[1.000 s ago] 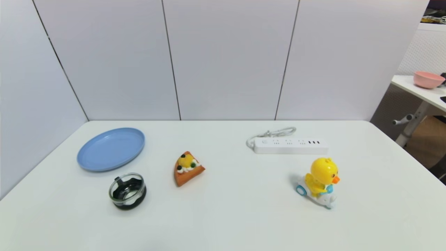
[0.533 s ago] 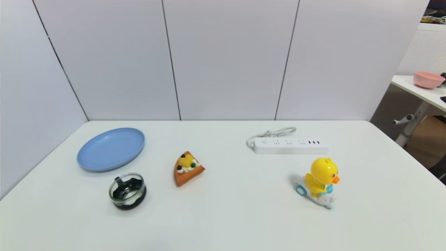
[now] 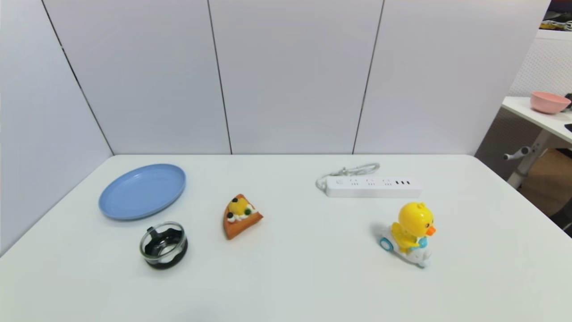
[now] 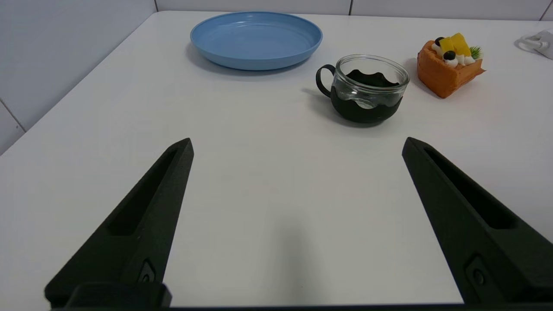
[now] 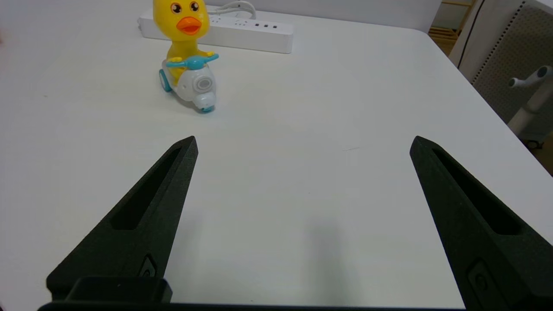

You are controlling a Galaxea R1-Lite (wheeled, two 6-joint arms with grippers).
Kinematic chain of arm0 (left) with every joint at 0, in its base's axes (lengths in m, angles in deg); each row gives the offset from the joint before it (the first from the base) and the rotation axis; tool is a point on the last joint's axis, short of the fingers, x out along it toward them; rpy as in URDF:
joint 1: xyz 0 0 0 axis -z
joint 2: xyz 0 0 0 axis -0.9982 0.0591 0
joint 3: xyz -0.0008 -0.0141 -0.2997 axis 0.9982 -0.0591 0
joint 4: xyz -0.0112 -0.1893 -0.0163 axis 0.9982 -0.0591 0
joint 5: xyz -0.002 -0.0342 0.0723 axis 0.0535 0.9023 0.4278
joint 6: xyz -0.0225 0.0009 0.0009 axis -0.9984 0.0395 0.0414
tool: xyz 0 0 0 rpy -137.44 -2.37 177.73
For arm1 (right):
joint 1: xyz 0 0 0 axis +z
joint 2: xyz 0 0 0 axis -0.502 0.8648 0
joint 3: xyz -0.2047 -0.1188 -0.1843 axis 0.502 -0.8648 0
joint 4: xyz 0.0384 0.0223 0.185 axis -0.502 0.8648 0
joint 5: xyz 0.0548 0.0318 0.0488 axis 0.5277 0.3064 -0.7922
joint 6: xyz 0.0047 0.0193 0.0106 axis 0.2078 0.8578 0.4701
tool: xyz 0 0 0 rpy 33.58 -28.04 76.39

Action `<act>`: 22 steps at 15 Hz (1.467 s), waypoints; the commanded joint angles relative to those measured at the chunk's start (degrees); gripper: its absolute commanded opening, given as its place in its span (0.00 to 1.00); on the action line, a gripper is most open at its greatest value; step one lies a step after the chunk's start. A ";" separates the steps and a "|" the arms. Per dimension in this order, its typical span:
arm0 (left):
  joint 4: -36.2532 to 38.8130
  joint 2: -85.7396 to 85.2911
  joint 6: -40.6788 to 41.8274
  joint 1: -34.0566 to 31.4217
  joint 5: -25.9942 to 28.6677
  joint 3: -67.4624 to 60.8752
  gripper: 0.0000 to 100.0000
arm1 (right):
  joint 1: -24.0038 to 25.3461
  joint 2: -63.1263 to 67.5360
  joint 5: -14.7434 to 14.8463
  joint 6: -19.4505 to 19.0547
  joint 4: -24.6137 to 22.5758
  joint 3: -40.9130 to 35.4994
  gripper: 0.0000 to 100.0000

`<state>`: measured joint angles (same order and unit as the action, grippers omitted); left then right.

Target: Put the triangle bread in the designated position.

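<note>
Triangle bread (image 3: pixel 241 216): desk centre-left, glass cup (image 3: pixel 163 245) at its 8 o'clock; probably light, rigid, non-fragile; pinch across orange side walls; left tool (image 4: pixel 298 144) and right tool (image 5: pixel 302 142) both spread wide, empty.

The right claw (image 5: pixel 302 144) hangs spread above the table (image 5: pixel 345 108), duck toy (image 5: pixel 186 52) beyond.

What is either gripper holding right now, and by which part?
Nothing. The left gripper and right gripper are both open over bare table; the triangle bread lies untouched.
</note>
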<state>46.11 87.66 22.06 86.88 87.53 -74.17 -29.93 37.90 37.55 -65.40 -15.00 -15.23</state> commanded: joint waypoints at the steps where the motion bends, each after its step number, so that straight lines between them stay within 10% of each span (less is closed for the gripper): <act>1: 0.02 4.39 0.55 0.08 -0.16 3.00 1.00 | -0.03 0.00 -0.05 -0.04 0.00 -0.09 1.00; 7: -0.77 23.99 0.73 0.61 0.37 23.31 1.00 | 0.06 0.00 -0.05 -0.04 0.00 -0.09 1.00; 22: -29.86 76.90 14.09 4.21 1.60 100.39 1.00 | -0.03 0.00 -0.05 -0.04 0.00 -0.09 1.00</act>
<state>18.59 153.37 35.01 89.94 88.27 17.68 -29.93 37.90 37.53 -65.43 -15.00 -15.23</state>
